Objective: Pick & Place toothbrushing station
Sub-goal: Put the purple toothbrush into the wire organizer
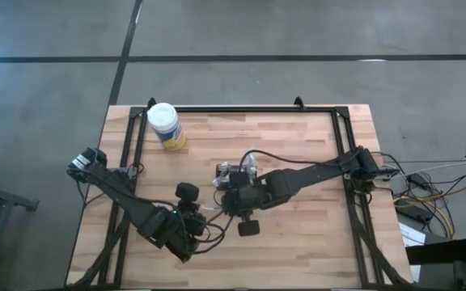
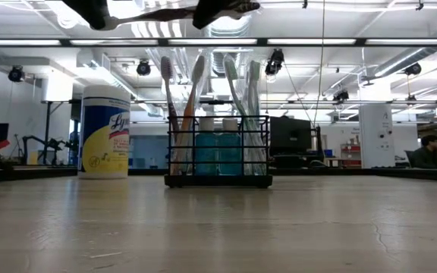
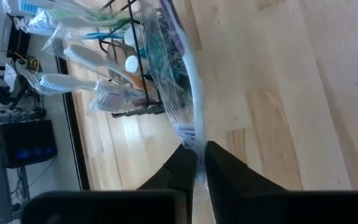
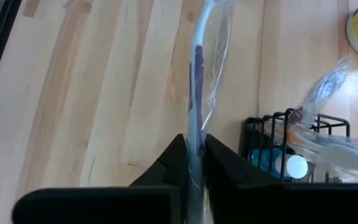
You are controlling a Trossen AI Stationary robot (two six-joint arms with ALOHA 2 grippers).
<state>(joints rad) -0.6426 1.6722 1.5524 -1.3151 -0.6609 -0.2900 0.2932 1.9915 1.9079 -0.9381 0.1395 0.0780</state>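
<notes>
Wooden bench (image 1: pixel 314 234) in a big workshop hall, black frame rails round the edge. Wire caddy (image 2: pixel 218 152) stands upright near mid-bench, loaded with bagged toothbrushes and two blue bottles; yellow wipes tub (image 1: pixel 166 126) well apart toward the far left corner. Both arms meet just beside the caddy. Left gripper (image 3: pixel 196 163) has its jaws nipped narrow on a plastic-wrapped toothbrush (image 3: pixel 191 93); right gripper (image 4: pixel 193 155) jaws also closed on a wrapped brush handle, looks like the same one. Judgement: caddy is light, stiff wire, but top-heavy with tall brushes, tips easily. Wrapper is slick, brush can slide in the jaws. Better hold for the caddy: top rim wire or a divider, lift straight up
</notes>
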